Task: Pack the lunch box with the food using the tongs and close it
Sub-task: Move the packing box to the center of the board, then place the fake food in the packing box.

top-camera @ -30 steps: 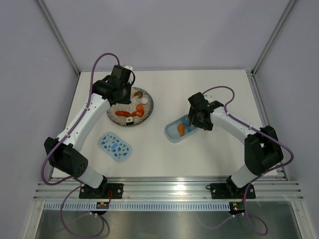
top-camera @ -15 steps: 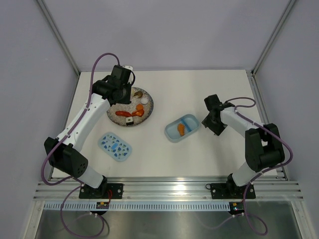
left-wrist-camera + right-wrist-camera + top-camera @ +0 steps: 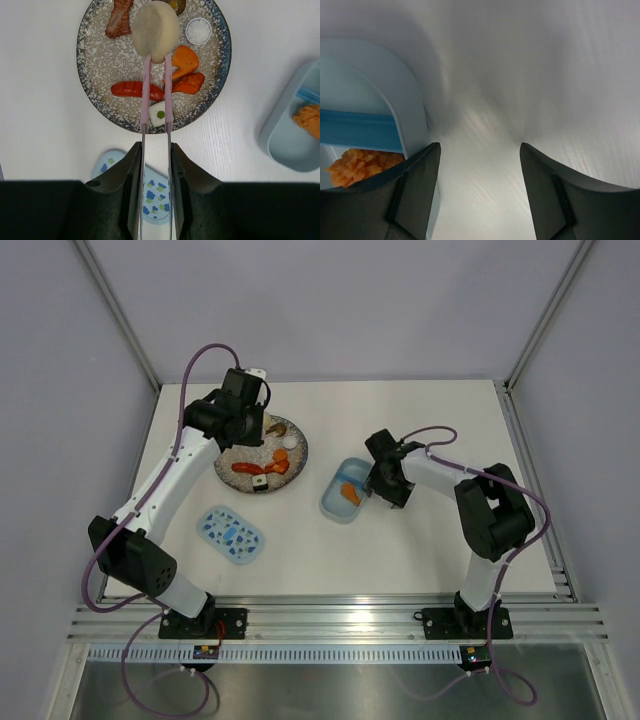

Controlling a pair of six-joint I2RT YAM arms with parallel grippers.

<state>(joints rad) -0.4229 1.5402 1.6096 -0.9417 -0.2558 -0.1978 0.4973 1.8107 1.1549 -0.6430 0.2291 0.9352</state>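
The tongs (image 3: 155, 95), clamped in my left gripper (image 3: 155, 165), pinch a pale round piece (image 3: 156, 31) over the plate (image 3: 95, 65). It's wide, so it may squirt out in transit. The box (image 3: 332, 508) sits mid-table with my right gripper (image 3: 479, 150) spread at its rim, and a nudge could shove it.
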